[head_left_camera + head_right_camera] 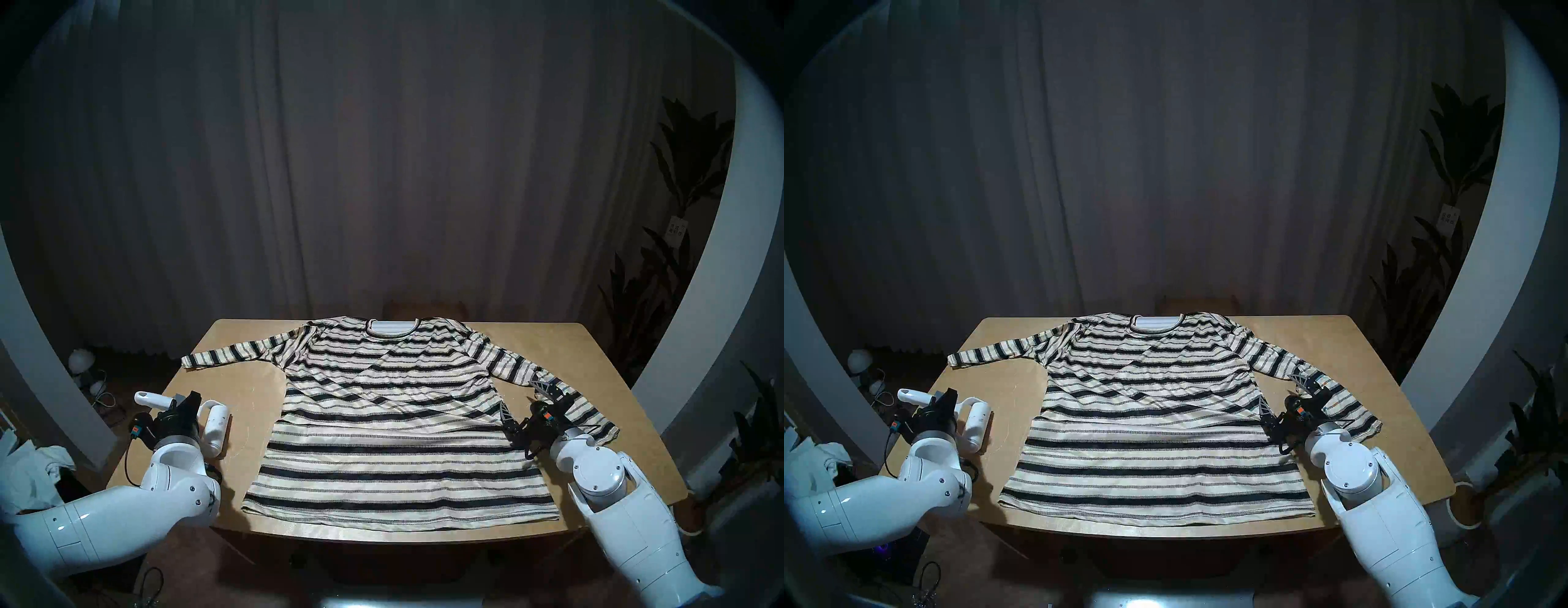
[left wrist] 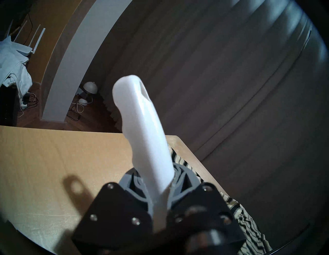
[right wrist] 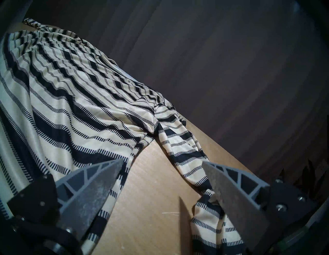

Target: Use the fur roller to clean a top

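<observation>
The striped cream and black top [image 1: 382, 424] lies flat on the wooden table [image 1: 237, 382], neck at the far edge. My left gripper [image 1: 186, 403] is shut on the handle of the white fur roller [image 1: 216, 429], left of the top's body. The roller's cylinder hangs low over bare table, apart from the cloth. In the left wrist view the ridged handle [image 2: 144, 135] sticks out past the shut gripper [image 2: 160, 179]. My right gripper [image 1: 521, 397] is open and empty, low over the gap between the top's body and right sleeve [image 3: 181, 147]; it also shows in the right wrist view [image 3: 162, 161].
A dark curtain hangs behind the table. A leafy plant [image 1: 679, 254] stands at the right. A heap of white cloth [image 1: 25, 471] on a black stand and a small lamp with cables [image 1: 82, 360] on the floor are at the left.
</observation>
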`<state>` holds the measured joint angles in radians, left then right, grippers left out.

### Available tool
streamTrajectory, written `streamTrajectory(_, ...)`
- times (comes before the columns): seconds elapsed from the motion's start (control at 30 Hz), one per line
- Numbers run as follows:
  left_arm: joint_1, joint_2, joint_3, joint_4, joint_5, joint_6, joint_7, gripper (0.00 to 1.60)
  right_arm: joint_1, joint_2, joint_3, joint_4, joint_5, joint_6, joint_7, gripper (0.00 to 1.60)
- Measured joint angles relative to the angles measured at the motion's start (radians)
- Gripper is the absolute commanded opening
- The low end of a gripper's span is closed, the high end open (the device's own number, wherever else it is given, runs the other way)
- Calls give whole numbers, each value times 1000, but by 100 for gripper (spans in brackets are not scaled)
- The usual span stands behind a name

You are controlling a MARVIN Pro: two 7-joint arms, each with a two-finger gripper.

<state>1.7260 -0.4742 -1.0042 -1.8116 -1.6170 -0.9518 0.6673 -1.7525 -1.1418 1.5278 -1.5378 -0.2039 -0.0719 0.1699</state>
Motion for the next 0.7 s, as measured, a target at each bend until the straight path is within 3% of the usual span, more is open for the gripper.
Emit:
streamTrajectory(0.3, 10, -4, -73, -10, -141, -3, -98, 0, -3, -7, -2, 0, 0, 0, -11, 160)
streamTrajectory(0.7, 9, -34, -130, -15, -250, 5, -254, 0, -7, -24, -11, -7, 0, 2, -28, 160)
